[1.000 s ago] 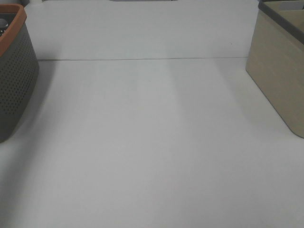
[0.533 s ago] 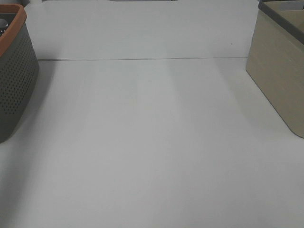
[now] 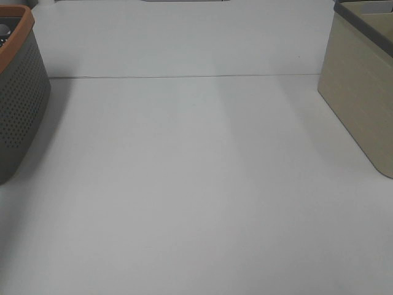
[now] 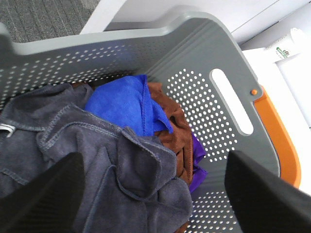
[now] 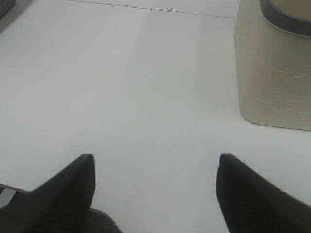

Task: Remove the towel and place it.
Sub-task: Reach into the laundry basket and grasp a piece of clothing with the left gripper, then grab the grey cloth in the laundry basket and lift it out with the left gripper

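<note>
Left gripper (image 4: 154, 160): the jaws are held wide apart with nothing between them. It is poised over the inside of the basket, above the towel. No contact can be made out.

Right gripper (image 5: 155, 158): the jaws are apart and empty. It is held over bare table (image 3: 196, 184), with the beige bin (image 5: 272, 73) to the far right.

Towel (image 4: 112, 170): it is bunched on top of the heap inside the grey basket (image 4: 204, 53), which stands at the left edge of the scene. A white tag (image 4: 5, 128) shows at one corner. The towel is judged not yet grasped.

Neighbours: a blue cloth (image 4: 121, 104) touches the towel's folds. A brown cloth (image 4: 172, 131) lies just beside it, and a purple cloth (image 4: 197, 155) is pressed against the perforated wall.

Risk, double pick: the blue or brown cloth may be pinched along with the towel if the jaws are closed near where they overlap.

Risk, slip: only a thin hem or a loose fold may be caught, and the towel could be lost during the lift.

Risk, collision: a finger may be driven into the basket wall or the orange handle (image 4: 277, 136) if the descent is off-centre.

Risk, drag: the towel may snag on the rim as it is drawn out, and the basket could be shifted or tipped.

Risk, placement: the towel may be released crumpled or partly off the table. The intended spot cannot be told.
</note>
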Robot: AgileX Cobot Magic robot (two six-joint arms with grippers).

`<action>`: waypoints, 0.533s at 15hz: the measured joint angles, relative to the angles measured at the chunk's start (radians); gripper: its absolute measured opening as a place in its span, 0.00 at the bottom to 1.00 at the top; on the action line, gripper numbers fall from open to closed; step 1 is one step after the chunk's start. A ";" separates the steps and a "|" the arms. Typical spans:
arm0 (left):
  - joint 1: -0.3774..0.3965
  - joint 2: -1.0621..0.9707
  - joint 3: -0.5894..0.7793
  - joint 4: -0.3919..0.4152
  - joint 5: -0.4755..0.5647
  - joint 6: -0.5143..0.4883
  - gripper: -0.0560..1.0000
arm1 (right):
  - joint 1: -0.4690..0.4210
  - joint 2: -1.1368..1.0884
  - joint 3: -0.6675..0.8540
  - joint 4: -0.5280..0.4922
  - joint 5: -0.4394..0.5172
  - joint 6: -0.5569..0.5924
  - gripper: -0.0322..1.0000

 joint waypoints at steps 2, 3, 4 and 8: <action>0.004 0.107 -0.081 -0.039 -0.013 0.041 0.75 | 0.000 0.000 0.000 0.000 0.000 0.000 0.71; 0.005 0.156 -0.121 -0.065 -0.019 0.051 0.74 | 0.000 0.000 0.000 0.000 0.000 0.000 0.71; 0.005 0.204 -0.160 -0.095 -0.023 0.057 0.74 | 0.000 0.000 0.000 0.000 0.000 0.000 0.71; 0.005 0.316 -0.230 -0.202 -0.027 0.116 0.74 | 0.000 0.000 0.000 0.000 0.000 0.001 0.71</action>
